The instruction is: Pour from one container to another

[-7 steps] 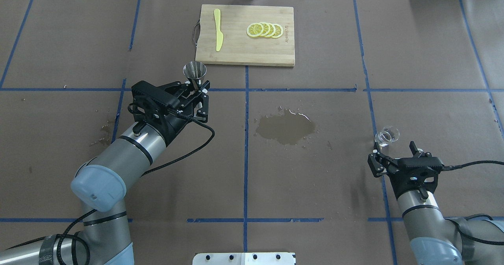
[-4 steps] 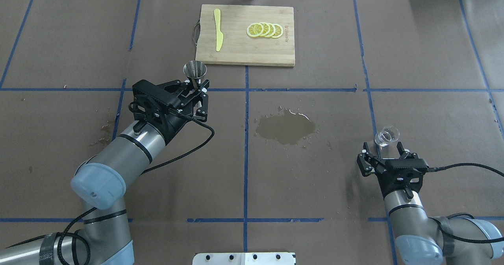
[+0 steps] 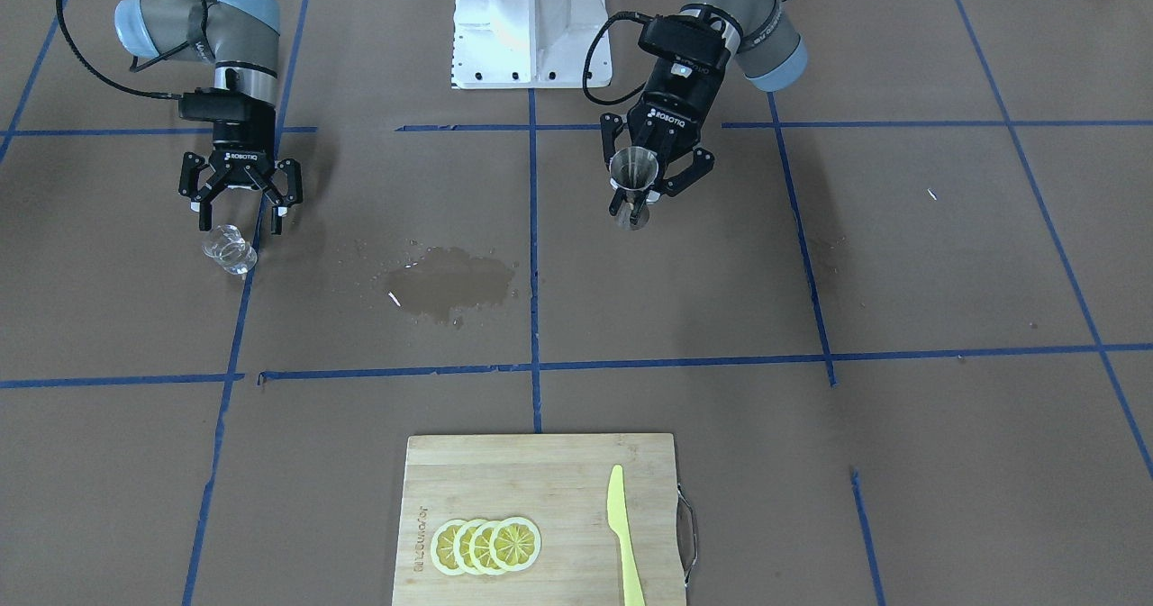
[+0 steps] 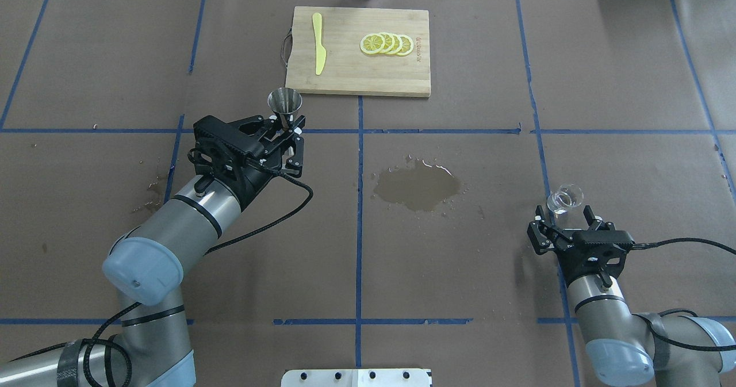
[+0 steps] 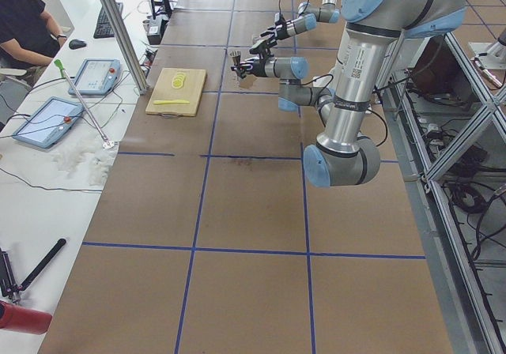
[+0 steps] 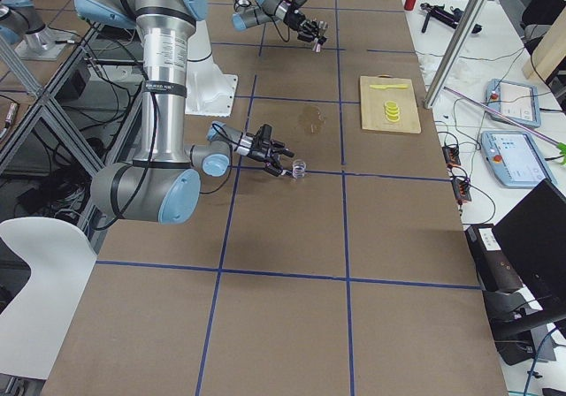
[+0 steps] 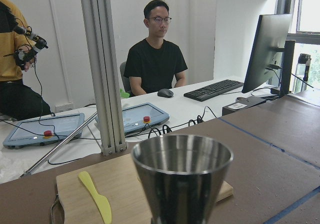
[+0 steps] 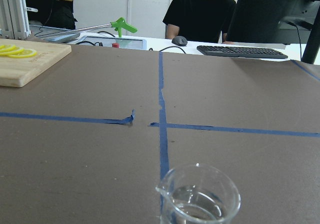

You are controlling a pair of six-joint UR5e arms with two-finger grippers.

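Since the glass tumbler (image 4: 564,199) stood upright on the table (image 4: 460,260) directly ahead of the right gripper (image 4: 563,221), the grasp turned on that fore-aft line. The fingers were spread apart, w/ the tumbler just beyond the tips & seemingly not yet btwn them, a little clear liquid inside. The right arm was by far the nearer. The left gripper (image 4: 284,127) was well apart, across the wet patch (image 4: 418,188), clamped on the narrow waist of the steel jigger (image 4: 284,103), held upright, mouth up. Judged next: a short straight advance, then close. An off-centre nudge could tip the tumbler.
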